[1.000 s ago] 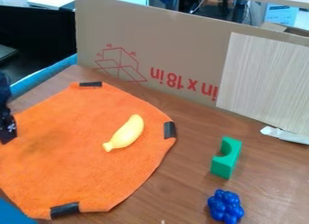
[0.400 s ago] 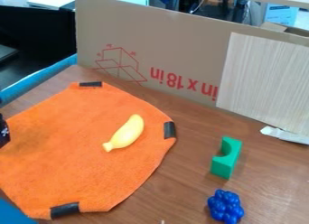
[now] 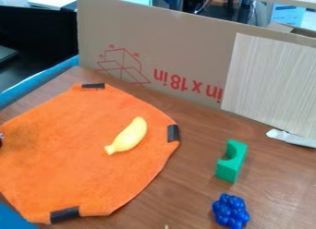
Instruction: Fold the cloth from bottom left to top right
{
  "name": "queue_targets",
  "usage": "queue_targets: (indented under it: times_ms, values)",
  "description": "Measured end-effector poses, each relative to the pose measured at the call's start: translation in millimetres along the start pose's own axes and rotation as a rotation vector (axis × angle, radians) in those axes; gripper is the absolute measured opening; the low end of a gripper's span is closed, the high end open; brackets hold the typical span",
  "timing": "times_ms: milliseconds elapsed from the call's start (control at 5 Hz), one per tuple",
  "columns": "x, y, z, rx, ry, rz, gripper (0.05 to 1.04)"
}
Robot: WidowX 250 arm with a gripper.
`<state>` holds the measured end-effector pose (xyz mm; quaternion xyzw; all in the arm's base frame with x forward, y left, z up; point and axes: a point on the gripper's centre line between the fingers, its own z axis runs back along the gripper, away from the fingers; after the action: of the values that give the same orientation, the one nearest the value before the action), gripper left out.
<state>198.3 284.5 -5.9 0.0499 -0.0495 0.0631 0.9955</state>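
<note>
"Where's the orange cloth [image 3: 80, 163]?"

"Laid out on the wooden table [image 3: 191, 191], mostly to the right of my claw [image 3: 1, 138], a small dark sliver at the view's left edge."

"Spread, pressed together or pinching?"

"I can't tell, nor whether I'm touching cloth."

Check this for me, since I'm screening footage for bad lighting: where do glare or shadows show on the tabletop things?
Camera view: the orange cloth is lit fairly evenly, without glare, though a dim patch darkens its left side, shadow or stain, I can't tell which; small highlights dot the blue toy grapes.
</note>
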Motion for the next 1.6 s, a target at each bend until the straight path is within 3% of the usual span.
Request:
queue_targets:
  times_ms: [200,400,600,800,1200,1600]
  values:
    - [0,-1,0,-0.009,-0.001,-0.012,0.372]
    - [3,-6,2,-0.030,-0.010,-0.037,0.166]
    - [16,-23,19,-0.075,-0.037,-0.043,0.071]
    - [38,-56,38,-0.146,-0.042,-0.065,0.057]
    - [89,-108,64,-0.221,-0.033,-0.025,0.056]
    - [113,-166,70,-0.291,0.011,-0.057,0.056]
